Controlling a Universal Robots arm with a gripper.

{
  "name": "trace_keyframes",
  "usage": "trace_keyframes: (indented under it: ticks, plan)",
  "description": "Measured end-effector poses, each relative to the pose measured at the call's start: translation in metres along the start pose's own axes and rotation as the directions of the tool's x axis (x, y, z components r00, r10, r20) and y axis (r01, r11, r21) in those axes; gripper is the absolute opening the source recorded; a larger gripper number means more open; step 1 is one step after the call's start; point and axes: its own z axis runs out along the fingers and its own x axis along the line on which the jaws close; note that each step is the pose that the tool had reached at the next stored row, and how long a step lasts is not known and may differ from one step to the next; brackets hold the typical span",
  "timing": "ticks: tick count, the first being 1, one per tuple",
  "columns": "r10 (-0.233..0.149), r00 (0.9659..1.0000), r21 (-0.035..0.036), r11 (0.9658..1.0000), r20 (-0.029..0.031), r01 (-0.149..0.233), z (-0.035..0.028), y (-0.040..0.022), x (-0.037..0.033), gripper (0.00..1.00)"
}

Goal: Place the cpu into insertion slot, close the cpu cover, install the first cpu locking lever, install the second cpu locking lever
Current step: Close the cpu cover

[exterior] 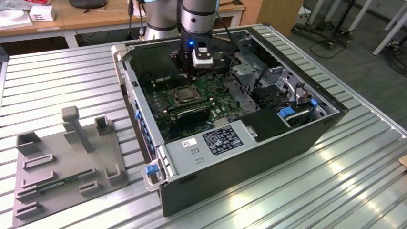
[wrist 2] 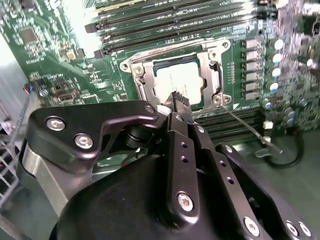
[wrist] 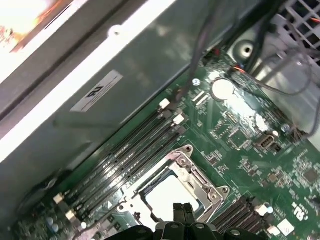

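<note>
Above the slot (wrist 2: pixel 211 80), your hand (wrist 2: pixel 180 101) hangs with fingers (wrist: pixel 178 210) pinched together, gripping nothing. You have the cpu (wrist 2: pixel 177 80) seated in the slot, cover (wrist 2: pixel 170 54) down around it, just beyond the hand; one lever (wrist 2: pixel 245 127) juts free.

You had a ribbed silver metal desk (exterior: pixel 330 181) underneath; behind it stood a light wooden table (exterior: pixel 83 16) on a grey floor (exterior: pixel 343 52).

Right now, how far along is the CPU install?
Done: the cpu sits in the insertion slot, and the cpu cover looks closed flat over it. In hand: nothing; the shut gripper hovers near the slot. Left: one thin locking lever seems to stick out unlatched.
</note>
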Motion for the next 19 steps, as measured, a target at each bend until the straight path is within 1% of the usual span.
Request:
trace_keyframes:
  ticks: [3, 6, 7, 13, 14, 16, 19]
  plan:
    - [-0.054, 0.9985, 0.0014, 0.9985, -0.0002, 0.054, 0.0002, 0.0000, 0.0000, 0.11]
    - [-0.105, 0.9945, 0.0027, 0.9945, -0.0005, 0.105, 0.0004, 0.0000, 0.0000, 0.11]
    - [-0.111, 0.9938, 0.0028, 0.9938, -0.0005, 0.111, 0.0004, 0.0000, 0.0000, 0.11]
    - [-0.114, 0.9935, 0.0028, 0.9935, -0.0005, 0.114, 0.0004, 0.0000, 0.0000, 0.11]
    - [-0.127, 0.9919, 0.0032, 0.9919, -0.0006, 0.127, 0.0004, 0.0000, 0.0000, 0.11]
    - [-0.161, 0.9869, 0.0040, 0.9869, -0.0009, 0.161, 0.0005, 0.0000, 0.0000, 0.11]
    - [-0.214, 0.9768, 0.0051, 0.9768, -0.0011, 0.214, 0.0008, 0.0000, 0.0000, 0.11]
